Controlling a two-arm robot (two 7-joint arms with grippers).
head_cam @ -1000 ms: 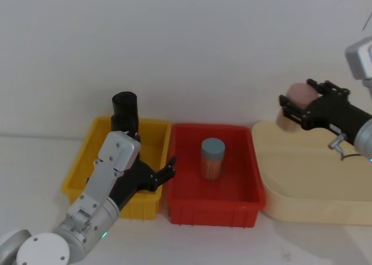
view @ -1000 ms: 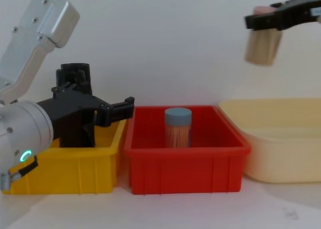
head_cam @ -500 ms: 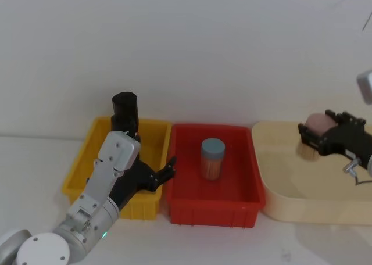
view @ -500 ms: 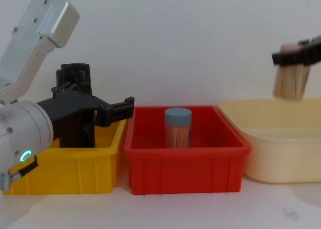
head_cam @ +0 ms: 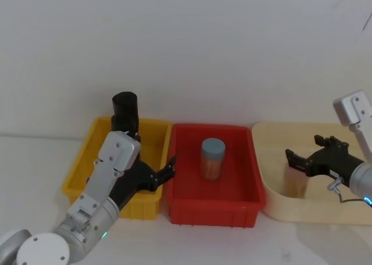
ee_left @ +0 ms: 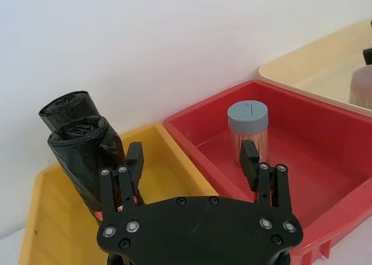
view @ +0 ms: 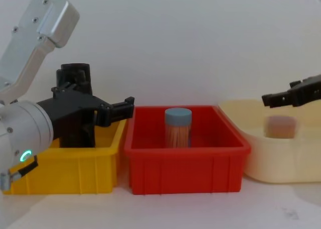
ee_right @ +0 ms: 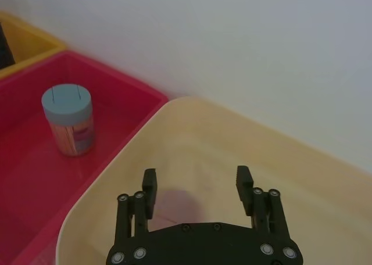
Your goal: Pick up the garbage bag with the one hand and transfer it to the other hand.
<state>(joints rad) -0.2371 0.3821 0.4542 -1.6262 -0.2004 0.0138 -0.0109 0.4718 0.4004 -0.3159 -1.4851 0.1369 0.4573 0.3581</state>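
Left gripper (ee_left: 192, 156) gapes empty, right of the bag (ee_left: 81, 143) in the yellow bin (head_cam: 75, 181) — right gripper (ee_right: 197, 179) spread empty over the tray's (head_cam: 273, 206) jar (head_cam: 295, 185).

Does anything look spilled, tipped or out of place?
Nothing stands out: the garbage bag roll stands upright in the yellow bin by the open left gripper, the jar upright in the red bin.

The left black long-fingered gripper (ee_left: 192, 160), on a silver-grey round wrist (view: 20, 133) with a green glowing ring (view: 24, 155), points forward, fingers spread apart. The right black long-fingered gripper (ee_right: 196, 186) reaches in from the right side, fingers parted.
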